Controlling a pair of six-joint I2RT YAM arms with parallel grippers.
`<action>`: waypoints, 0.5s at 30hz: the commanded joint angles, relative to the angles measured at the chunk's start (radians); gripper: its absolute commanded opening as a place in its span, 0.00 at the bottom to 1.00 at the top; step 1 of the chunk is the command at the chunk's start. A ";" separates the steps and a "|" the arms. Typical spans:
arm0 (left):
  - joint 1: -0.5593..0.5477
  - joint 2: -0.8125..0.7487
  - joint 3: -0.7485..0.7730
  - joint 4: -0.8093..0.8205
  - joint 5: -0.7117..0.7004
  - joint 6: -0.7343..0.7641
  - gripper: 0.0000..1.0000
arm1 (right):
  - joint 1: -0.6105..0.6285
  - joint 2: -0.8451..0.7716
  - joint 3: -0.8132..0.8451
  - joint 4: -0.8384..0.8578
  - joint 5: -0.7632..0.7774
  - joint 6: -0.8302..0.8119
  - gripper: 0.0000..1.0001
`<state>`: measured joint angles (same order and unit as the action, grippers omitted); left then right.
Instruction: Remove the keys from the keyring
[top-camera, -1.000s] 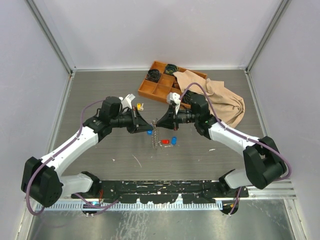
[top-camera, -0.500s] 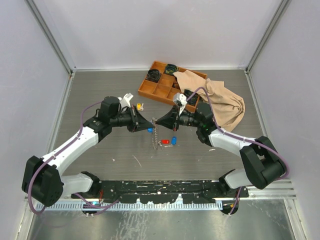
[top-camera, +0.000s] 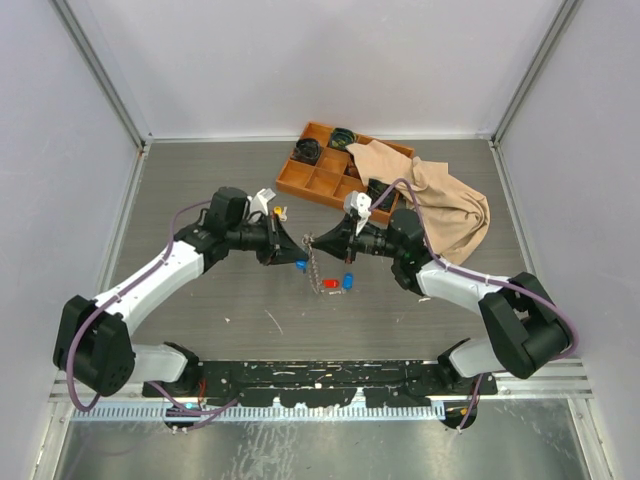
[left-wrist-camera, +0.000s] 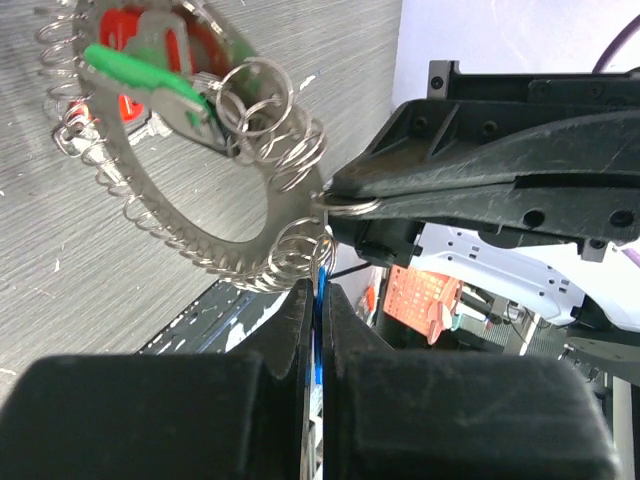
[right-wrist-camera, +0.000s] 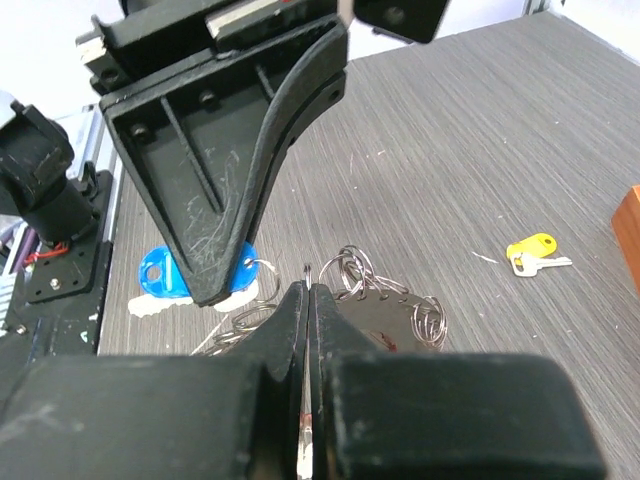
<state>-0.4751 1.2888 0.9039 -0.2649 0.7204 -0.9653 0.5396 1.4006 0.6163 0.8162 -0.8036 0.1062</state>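
Note:
The keyring (left-wrist-camera: 215, 235) is a flat silvery ring hung with many small split rings. It carries a green-capped key (left-wrist-camera: 140, 75) and a red-capped key (left-wrist-camera: 125, 25). My left gripper (left-wrist-camera: 318, 290) is shut on a blue-capped key (right-wrist-camera: 165, 275) that hangs from one split ring. My right gripper (right-wrist-camera: 306, 290) is shut on a small split ring of the keyring (right-wrist-camera: 395, 305). In the top view the left gripper (top-camera: 291, 250) and right gripper (top-camera: 318, 243) meet tip to tip at mid table. The keyring (top-camera: 316, 268) hangs below them, with a red key (top-camera: 330, 285) and a blue key (top-camera: 347, 281) loose on the table beside it.
A yellow-capped key (top-camera: 281, 212) lies loose behind the left gripper, and shows in the right wrist view (right-wrist-camera: 533, 248). An orange compartment tray (top-camera: 300, 178) stands at the back, partly under a beige cloth (top-camera: 445, 195). Grey walls close in both sides.
The left arm has shifted a little to the back and right. The right wrist has turned slightly. The two grippers stay tip to tip with the keyring between them.

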 joint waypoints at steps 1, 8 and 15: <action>0.009 0.026 0.087 -0.078 0.057 0.099 0.00 | 0.015 -0.049 0.051 -0.012 -0.001 -0.102 0.01; 0.021 0.022 0.126 -0.165 0.057 0.188 0.00 | 0.019 -0.061 0.066 -0.045 -0.019 -0.121 0.01; 0.030 -0.011 0.105 -0.225 -0.013 0.350 0.00 | -0.026 -0.077 0.142 -0.195 -0.127 -0.139 0.01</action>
<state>-0.4515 1.3193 0.9939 -0.4519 0.7326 -0.7383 0.5449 1.3846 0.6529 0.6670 -0.8349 -0.0025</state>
